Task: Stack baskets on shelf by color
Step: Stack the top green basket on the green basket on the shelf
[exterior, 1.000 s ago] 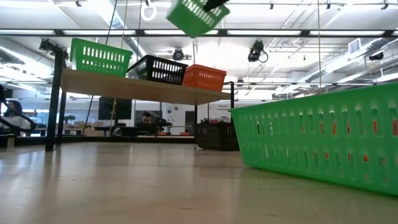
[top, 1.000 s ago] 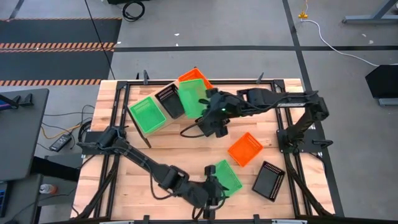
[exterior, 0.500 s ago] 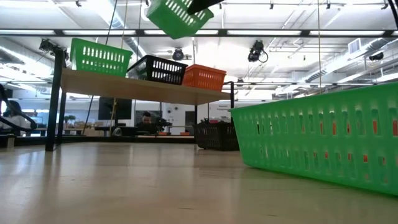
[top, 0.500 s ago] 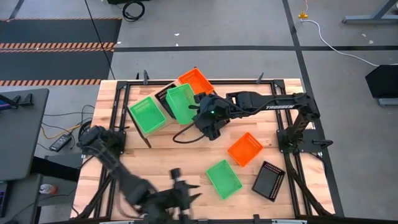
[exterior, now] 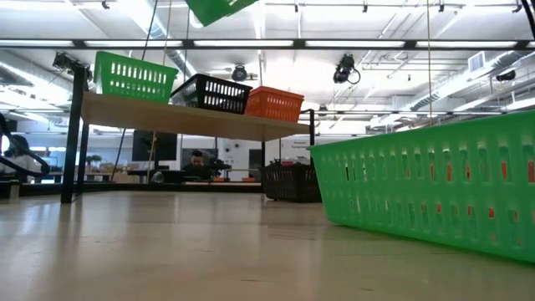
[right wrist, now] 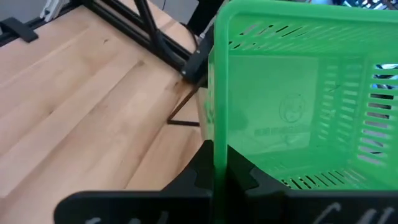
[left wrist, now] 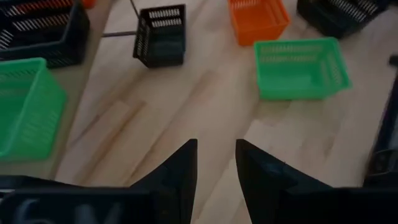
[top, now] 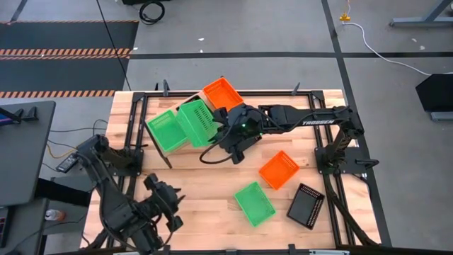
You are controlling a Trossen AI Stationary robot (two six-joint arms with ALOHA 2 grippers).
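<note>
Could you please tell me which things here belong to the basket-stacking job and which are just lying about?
Part of the job:
- green basket held by the right gripper, above the shelf
- green basket on the shelf
- orange basket on the shelf
- green basket on the table
- orange basket on the table
- black basket on the table

Just lying about:
- coiled black cable
- white cord

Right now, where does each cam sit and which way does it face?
High: overhead, straight down; both arms, table.
Low: table height, level toward the shelf; no arm visible.
Left wrist: over the table; empty left end effector.
Right wrist: right end effector shut on the carried green basket.
Shared: high and low both show that basket.
</note>
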